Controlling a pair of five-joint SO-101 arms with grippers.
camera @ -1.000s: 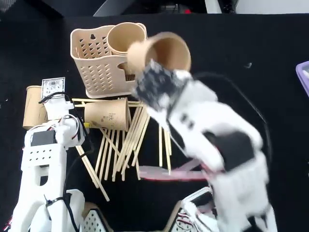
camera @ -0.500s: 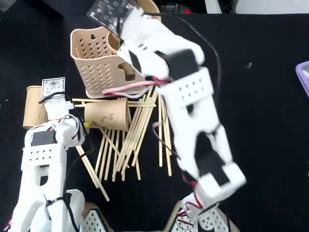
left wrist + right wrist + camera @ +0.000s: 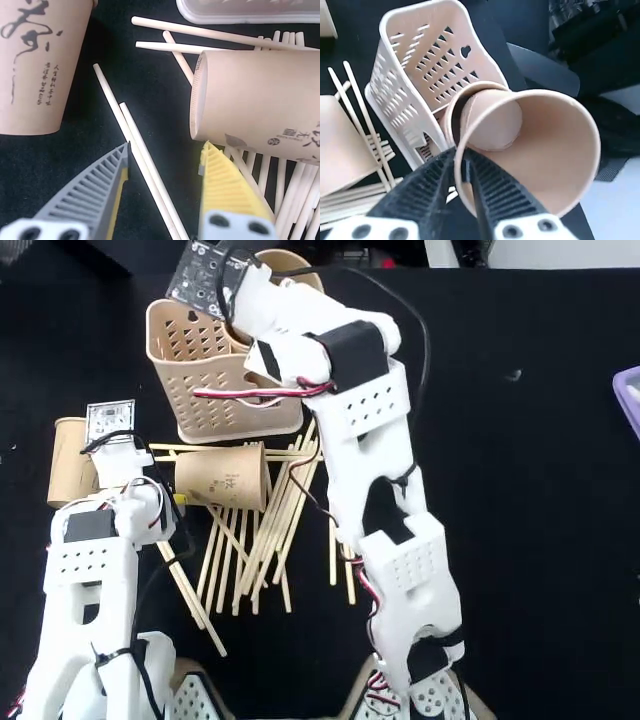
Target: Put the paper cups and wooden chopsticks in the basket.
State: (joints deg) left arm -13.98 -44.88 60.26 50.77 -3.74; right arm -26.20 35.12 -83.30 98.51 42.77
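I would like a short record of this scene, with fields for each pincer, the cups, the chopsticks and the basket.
Right pincer: shut on the rim of the held paper cup, above the basket
Left pincer: open, low over the wooden chopsticks, beside the lying cup
Cups on table: the lying cup, which rests on the chopsticks, and a second cup on its side by the left arm
Chopsticks: scattered on the black table in front of the basket
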